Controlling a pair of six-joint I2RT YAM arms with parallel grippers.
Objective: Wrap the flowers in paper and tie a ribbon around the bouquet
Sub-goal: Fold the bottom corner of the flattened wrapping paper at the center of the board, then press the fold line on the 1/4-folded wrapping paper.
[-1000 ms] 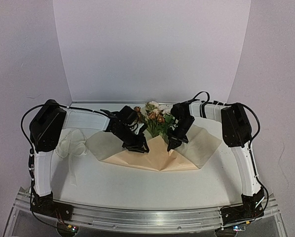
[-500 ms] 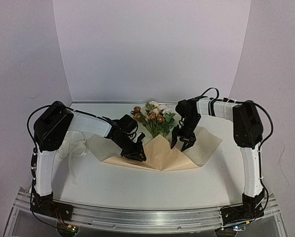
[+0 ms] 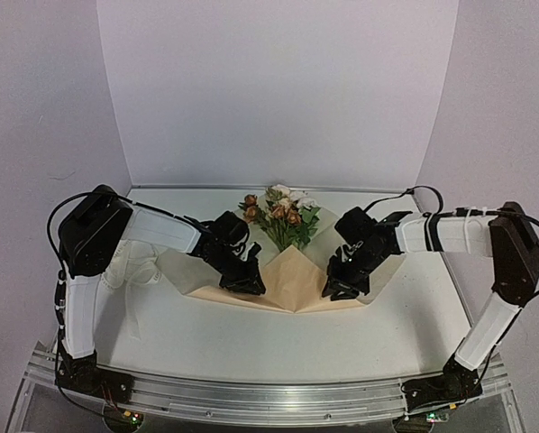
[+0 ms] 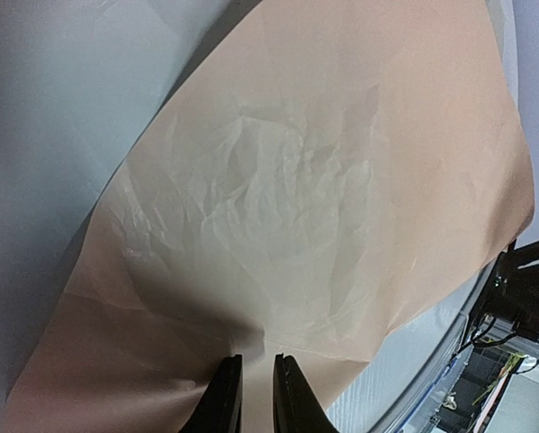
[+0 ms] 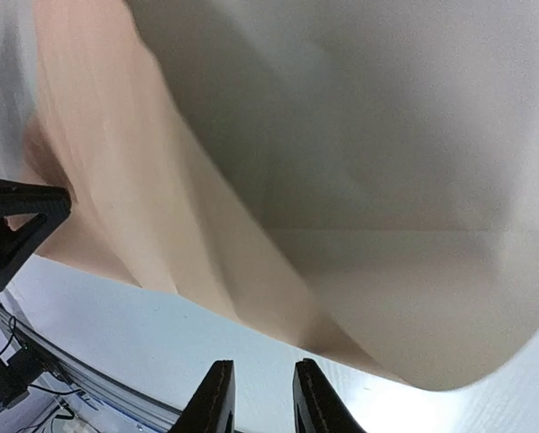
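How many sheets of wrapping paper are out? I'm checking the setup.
1: the paper lies mid-table, folded over the flowers, between the left gripper and right gripper. More could be hidden underneath.

White arms (black joints, cables)

**Light and picture quality**

Top view evenly lit, soft, slightly pink-violet cast; faint shadows under the arms; right wrist view fairly sharp; left wrist view sharp on the creased paper, dim at its upper left corner.
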